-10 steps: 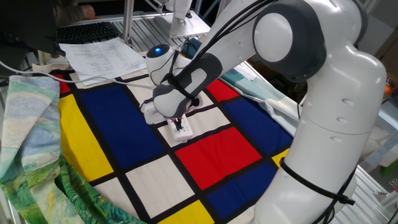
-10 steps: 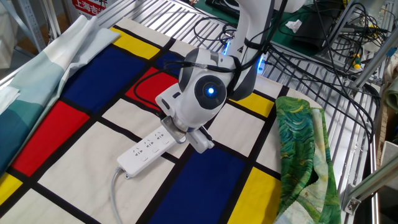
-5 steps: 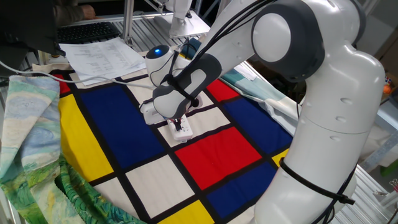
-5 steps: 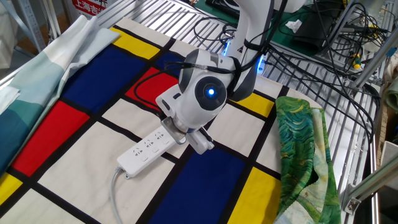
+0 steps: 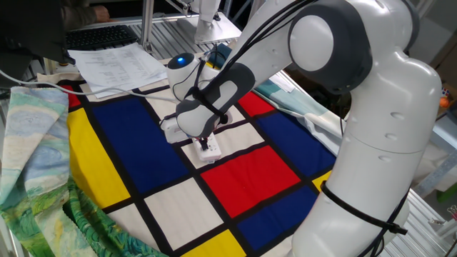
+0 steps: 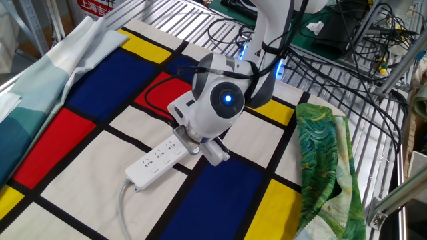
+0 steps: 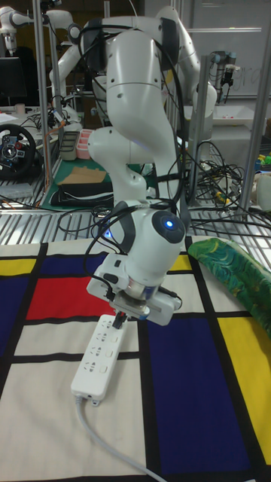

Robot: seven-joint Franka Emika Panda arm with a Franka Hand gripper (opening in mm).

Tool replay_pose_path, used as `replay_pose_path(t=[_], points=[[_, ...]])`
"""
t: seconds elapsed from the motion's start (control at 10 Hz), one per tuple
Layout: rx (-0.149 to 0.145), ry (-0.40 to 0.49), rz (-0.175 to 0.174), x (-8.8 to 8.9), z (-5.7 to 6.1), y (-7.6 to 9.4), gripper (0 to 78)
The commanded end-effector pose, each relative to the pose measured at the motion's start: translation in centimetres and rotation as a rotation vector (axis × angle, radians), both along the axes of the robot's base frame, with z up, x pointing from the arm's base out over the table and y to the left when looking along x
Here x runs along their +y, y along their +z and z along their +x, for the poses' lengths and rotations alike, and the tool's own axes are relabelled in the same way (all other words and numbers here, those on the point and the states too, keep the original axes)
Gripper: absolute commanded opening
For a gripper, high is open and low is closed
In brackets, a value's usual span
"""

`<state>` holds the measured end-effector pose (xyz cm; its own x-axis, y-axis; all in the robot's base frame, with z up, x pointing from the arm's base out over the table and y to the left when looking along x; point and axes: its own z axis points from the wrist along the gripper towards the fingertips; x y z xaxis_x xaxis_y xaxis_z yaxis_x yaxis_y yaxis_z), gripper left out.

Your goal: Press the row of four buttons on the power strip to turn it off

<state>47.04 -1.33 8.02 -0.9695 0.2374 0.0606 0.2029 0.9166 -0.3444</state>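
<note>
White plastic power strip [image 7: 104,352] lies lengthwise on a cream panel of the colour-block cloth [image 7: 196,392] covering the counter, its thin cord [image 7: 102,440] trailing off the near end toward the camera in the tall fixed view; sockets and small switches run in a line along its top, though the four buttons [image 7: 114,343] are too small to tell apart clearly; at the strip's far end the robot's fingers [image 7: 120,318] come down onto the top surface, and they are pressed together; the other fixed view shows the strip [image 6: 157,162] stretching out from beneath the round white wrist with its blue light, the fingers [image 6: 183,141] meeting the strip's end there; one fixed view has the strip [image 5: 208,148] mostly covered by the arm; beside the cloth lies a green patterned fabric [image 6: 325,160]; farther back, paper sheets [image 5: 118,66] rest near the counter's far edge; behind them stand metal racks and cables.
</note>
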Motion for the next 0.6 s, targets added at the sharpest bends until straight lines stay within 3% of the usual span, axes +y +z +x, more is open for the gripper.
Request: replay_pose_path(t=[0.1,0.3,0.4,0.6], points=[[0.001,-0.006,0.001,0.0,-0.5,-0.6,0.0],[0.006,-0.003,0.027,-0.1,-0.5,0.1,0.0],[0.009,-0.005,0.058,-0.3,-0.5,0.6,0.0],[0.014,-0.004,0.065,-0.3,-0.4,1.1,0.0]])
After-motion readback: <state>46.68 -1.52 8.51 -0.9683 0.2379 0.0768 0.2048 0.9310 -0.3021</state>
